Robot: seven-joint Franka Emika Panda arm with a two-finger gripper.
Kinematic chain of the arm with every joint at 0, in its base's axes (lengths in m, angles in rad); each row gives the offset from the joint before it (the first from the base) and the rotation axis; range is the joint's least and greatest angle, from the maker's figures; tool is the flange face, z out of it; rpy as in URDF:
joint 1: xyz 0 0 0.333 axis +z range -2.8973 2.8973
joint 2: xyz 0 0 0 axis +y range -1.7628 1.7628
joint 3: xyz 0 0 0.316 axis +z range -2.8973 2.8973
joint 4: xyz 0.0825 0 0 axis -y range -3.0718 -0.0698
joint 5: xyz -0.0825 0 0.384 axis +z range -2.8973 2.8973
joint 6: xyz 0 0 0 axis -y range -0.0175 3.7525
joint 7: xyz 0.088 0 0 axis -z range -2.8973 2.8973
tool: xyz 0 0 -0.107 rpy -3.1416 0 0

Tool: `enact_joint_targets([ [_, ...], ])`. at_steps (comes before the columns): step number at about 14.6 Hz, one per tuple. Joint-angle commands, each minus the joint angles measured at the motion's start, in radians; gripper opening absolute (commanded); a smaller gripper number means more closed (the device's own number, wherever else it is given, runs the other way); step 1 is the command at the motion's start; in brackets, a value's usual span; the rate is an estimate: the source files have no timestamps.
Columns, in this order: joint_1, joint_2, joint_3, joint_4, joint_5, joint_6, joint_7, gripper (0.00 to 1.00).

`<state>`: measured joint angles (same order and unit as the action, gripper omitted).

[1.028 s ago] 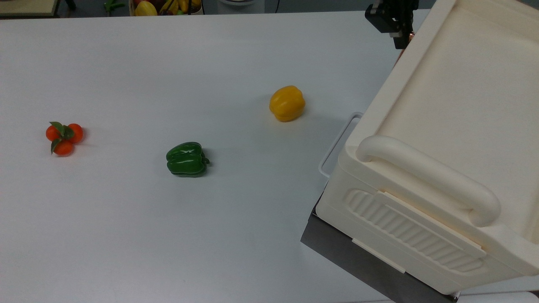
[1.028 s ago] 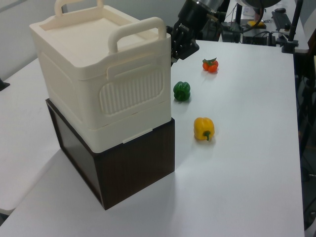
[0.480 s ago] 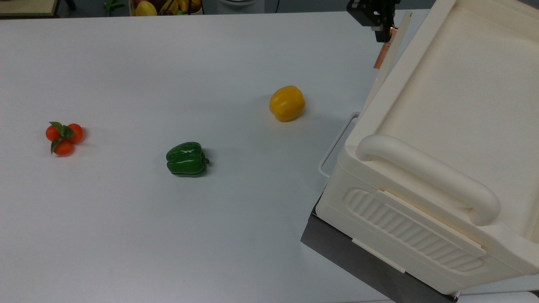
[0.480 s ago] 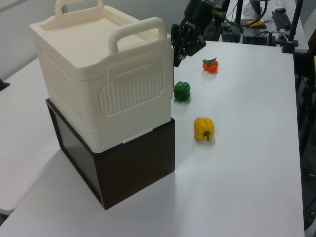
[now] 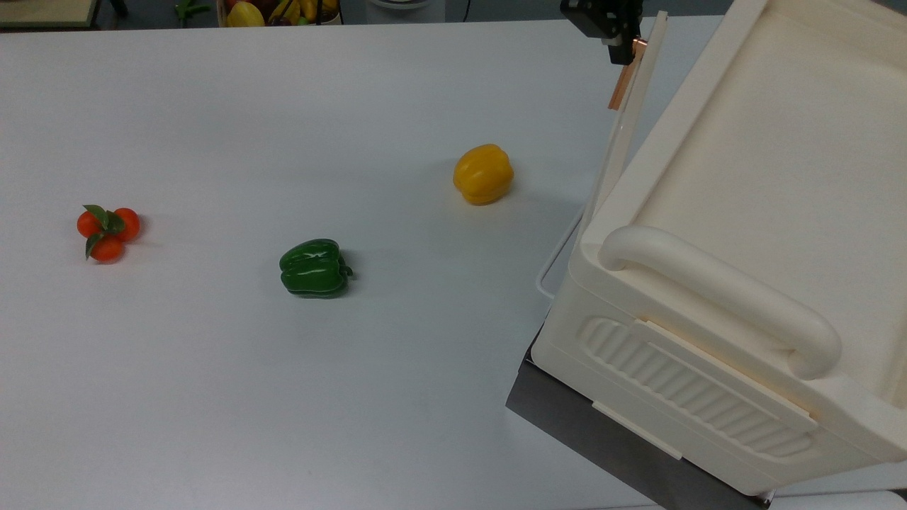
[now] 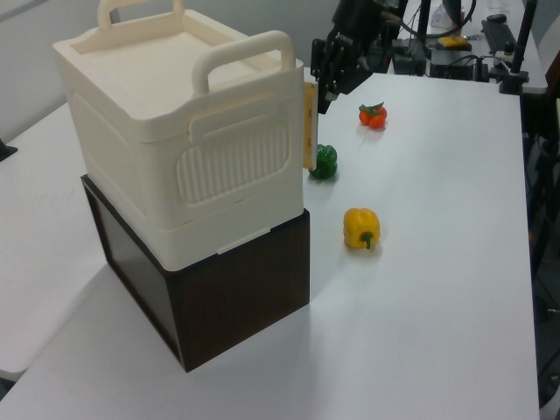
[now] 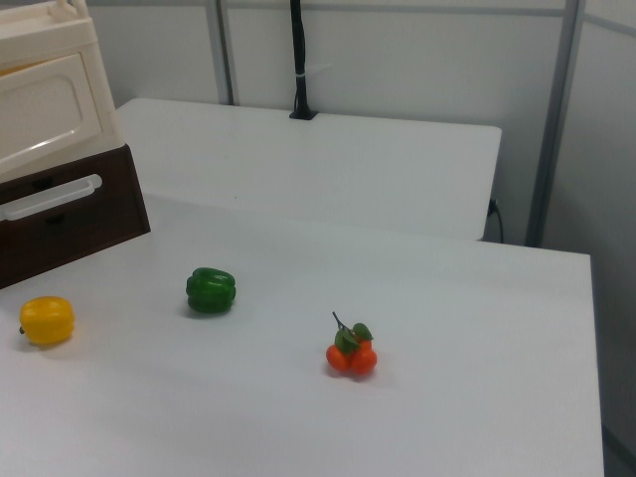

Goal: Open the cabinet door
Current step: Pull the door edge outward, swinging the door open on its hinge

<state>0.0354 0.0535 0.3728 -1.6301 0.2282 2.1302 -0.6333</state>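
Black two-finger gripper (image 5: 623,48) sits at the top of the narrow copper-orange handle strip (image 5: 621,83) on the flat cream plastic cabinet door (image 5: 631,113). In the top view the fingertips meet the strip's upper end and look pinched onto it, no gap visible. Left view agrees: the gripper (image 6: 325,87) is right against the door's free edge (image 6: 309,127).

What changed: a second ago the door lay flush with the cream plastic cabinet box (image 5: 765,212) and only a sliver of copper showed. Half a second ago it stood slightly ajar. Now it is swung further out, and in the top view a clear wedge of grey table shows between panel and cabinet front. The gripper has moved toward the top view's left and up with it. In the right view the recessed inner field of the door (image 7: 45,104) faces the camera.

Where the door is: hinged at the cabinet corner nearer the thick rounded cream bar handle (image 5: 716,290), free edge angled out over the white table (image 5: 283,389).

Judgement: the latch is released and the hinge swings freely, so the hard part is done. The door is only partly open and needs more arc. The grip must follow the arc or the strip may slip out.

Yellow bell pepper (image 5: 483,173), green bell pepper (image 5: 314,267) and orange tomato cluster (image 5: 108,230) are well apart from the swing path and unmoved. The dark brown base box (image 6: 219,297) hasn't shifted.
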Motion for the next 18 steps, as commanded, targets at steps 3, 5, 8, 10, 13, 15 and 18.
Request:
enact_joint_targets([
  [3,-0.045,-0.023,-0.002,-0.051,-0.012,-0.081,-0.003,0.02],
  [5,-0.058,-0.021,-0.005,-0.048,-0.012,-0.108,-0.009,0.03],
  [8,-0.074,-0.027,-0.006,-0.048,-0.012,-0.119,-0.009,0.03],
  [10,-0.088,-0.029,-0.006,-0.048,-0.012,-0.119,-0.009,0.03],
  [13,-0.121,-0.027,-0.011,-0.048,-0.012,-0.119,-0.014,0.06],
  [15,-0.143,-0.027,-0.012,-0.048,-0.012,-0.119,-0.016,0.06],
  [18,-0.17,-0.026,-0.014,-0.048,-0.012,-0.118,-0.016,0.07],
])
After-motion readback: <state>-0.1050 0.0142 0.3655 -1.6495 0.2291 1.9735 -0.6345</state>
